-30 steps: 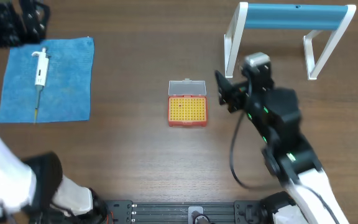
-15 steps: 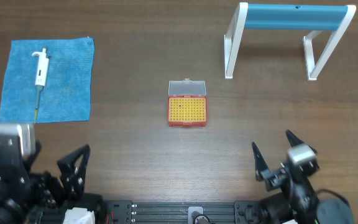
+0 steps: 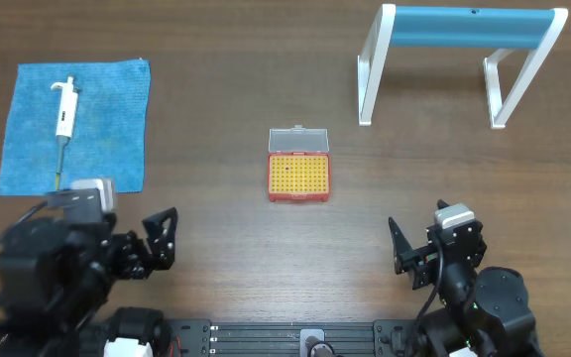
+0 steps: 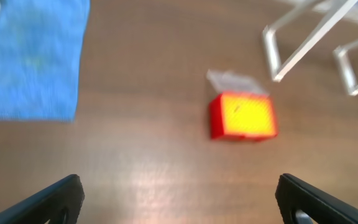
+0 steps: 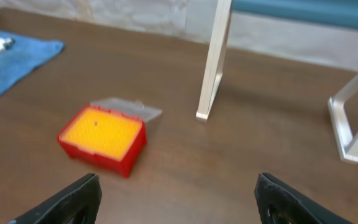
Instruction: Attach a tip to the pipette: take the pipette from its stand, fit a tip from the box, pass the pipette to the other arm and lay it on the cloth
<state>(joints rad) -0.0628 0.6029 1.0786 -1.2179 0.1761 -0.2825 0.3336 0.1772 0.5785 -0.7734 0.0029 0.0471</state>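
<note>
Blue cloth (image 3: 107,124) at the far left holds the pipette (image 3: 64,111), so I'd judge the last step done, with the left gripper (image 3: 147,248) and right gripper (image 3: 412,253) both spread wide, empty, near their bases; nothing more seems called for.

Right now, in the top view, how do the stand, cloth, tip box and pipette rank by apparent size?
1. stand, by its outline, though it is an open frame; close to the cloth.
2. cloth.
3. tip box.
4. pipette, longer than the box but much thinner.
</note>
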